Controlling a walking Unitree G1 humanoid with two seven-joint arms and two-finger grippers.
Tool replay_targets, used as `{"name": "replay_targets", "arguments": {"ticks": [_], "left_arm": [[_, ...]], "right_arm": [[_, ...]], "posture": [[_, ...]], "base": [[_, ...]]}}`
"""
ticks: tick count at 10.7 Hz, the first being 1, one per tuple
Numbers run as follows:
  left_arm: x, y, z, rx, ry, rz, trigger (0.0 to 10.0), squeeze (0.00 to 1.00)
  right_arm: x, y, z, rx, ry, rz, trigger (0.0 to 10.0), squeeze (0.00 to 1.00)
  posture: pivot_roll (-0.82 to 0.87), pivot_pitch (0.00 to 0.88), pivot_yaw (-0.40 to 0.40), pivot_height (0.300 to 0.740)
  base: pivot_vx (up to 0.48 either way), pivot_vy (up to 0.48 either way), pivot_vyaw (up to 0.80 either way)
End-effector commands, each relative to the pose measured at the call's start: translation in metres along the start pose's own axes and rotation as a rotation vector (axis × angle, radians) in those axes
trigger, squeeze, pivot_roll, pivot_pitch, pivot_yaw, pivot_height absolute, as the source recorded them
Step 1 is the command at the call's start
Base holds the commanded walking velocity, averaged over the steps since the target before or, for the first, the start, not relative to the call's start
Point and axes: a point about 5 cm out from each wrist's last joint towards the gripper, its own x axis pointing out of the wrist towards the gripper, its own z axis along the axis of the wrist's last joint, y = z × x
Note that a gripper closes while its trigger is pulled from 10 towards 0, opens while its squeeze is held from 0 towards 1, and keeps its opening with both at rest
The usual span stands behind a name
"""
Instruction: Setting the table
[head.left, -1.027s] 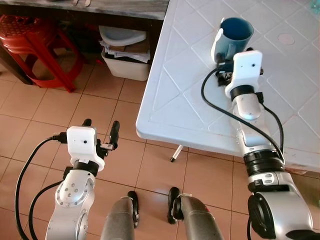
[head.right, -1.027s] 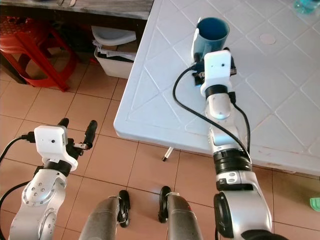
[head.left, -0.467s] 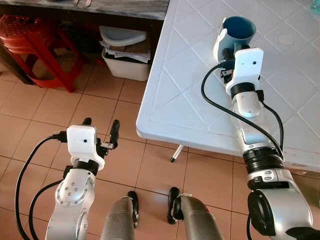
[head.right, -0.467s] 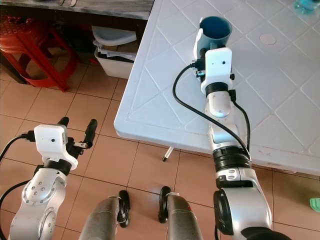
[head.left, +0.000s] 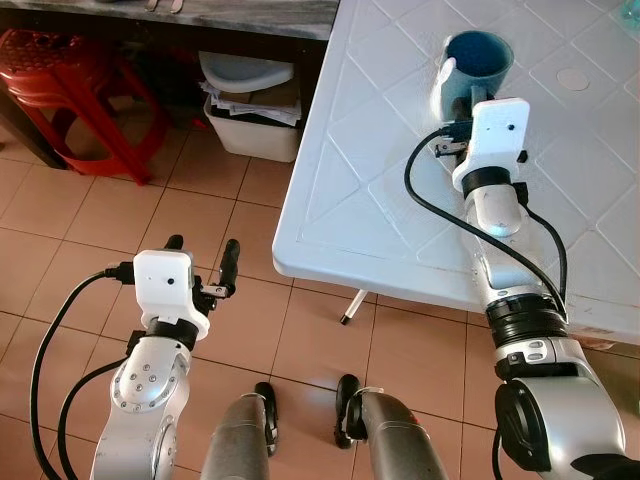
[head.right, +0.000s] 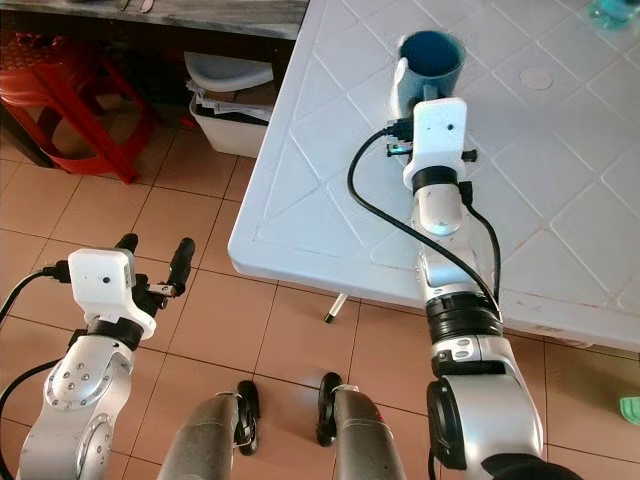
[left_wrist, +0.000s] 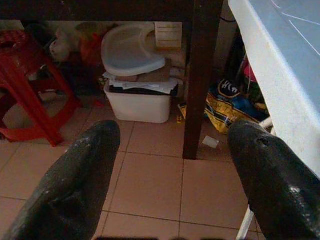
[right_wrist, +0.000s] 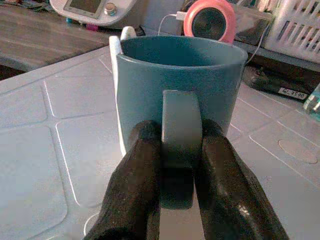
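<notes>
A blue mug (head.left: 478, 60) stands on the white plastic table (head.left: 360, 180), a little in from its left edge. My right gripper (right_wrist: 178, 131) is shut on the mug's handle (right_wrist: 181, 120), one black finger on each side. A white piece (right_wrist: 117, 75) stands against the mug's side. The right arm's white wrist housing (head.left: 497, 135) covers the fingers in the eye views. My left gripper (head.left: 203, 246) hangs high over the tiled floor, left of the table, open with nothing between its fingers (left_wrist: 75, 180).
A red plastic stool (head.left: 70, 90) and a white bin (head.left: 250, 125) with papers stand under a dark bench at the back left. A dark wooden leg (left_wrist: 202, 75) rises near the table's edge. Behind the mug are a pink speaker (right_wrist: 208, 22) and a white basket (right_wrist: 295, 25).
My right gripper and the mug have shifted slightly farther onto the table and a touch to the right. The left arm has stayed still.
</notes>
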Motion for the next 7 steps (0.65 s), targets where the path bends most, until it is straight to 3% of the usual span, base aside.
{"name": "replay_targets", "arguments": {"ticks": [1,4,7], "left_arm": [[-0.001,0.005,-0.007,0.006,0.04,0.034,10.0,0.0],[0.014,0.007,-0.004,0.004,0.008,0.063,10.0,0.0],[0.022,0.004,-0.01,-0.045,0.01,0.066,10.0,0.0]], "right_arm": [[-0.001,-0.002,-0.006,0.023,0.036,-0.014,0.0,0.0],[-0.006,-0.011,-0.008,0.026,0.042,-0.042,0.0,0.0],[-0.036,-0.003,-0.014,0.038,0.025,-0.004,0.0,0.0]], "posture": [[0.09,0.295,0.016,0.74],[0.07,0.238,-0.008,0.74],[0.04,0.208,-0.02,0.74]], "base": [[0.0,0.0,0.0],[0.0,0.0,0.0],[0.0,0.446,0.0]]}}
